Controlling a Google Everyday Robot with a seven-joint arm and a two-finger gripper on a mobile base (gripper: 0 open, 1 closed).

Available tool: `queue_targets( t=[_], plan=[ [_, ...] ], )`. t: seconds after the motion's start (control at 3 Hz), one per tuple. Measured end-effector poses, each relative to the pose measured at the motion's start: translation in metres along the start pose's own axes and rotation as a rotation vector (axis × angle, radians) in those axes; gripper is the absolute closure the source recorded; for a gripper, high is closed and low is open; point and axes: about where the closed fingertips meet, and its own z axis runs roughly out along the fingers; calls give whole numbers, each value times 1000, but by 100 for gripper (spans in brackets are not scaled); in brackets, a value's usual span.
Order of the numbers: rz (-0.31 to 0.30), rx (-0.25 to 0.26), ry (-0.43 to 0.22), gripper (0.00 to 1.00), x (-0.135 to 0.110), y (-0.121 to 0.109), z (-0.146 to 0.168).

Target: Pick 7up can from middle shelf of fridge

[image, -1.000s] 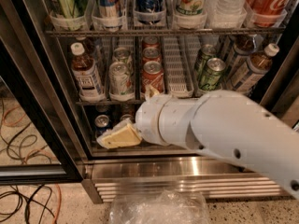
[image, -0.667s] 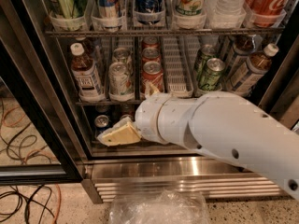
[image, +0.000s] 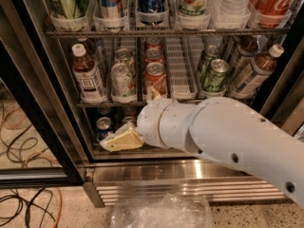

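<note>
Cream claw [image: 121,140] beneath silver-green 7up can [image: 122,81], white arm [image: 228,132].

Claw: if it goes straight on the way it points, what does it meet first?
The claw sits below the middle shelf, pointing left and slightly down. Straight on, it would probably meet the cans on the bottom shelf first, though depth is unclear.

White arm [image: 223,127], cream pincer [image: 108,145] under middle shelf [image: 189,98]
</note>
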Motion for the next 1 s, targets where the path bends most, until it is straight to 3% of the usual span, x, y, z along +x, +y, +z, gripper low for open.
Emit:
queue_targets(
  t=[0.33, 0.67, 1.0],
  plan=[
    [-60, -28, -4, 0, 20, -3, 10],
    [-254, -58, 42, 0, 45, -6, 14],
    [-301, -55, 51, 0, 46, -7, 13]
  ],
)
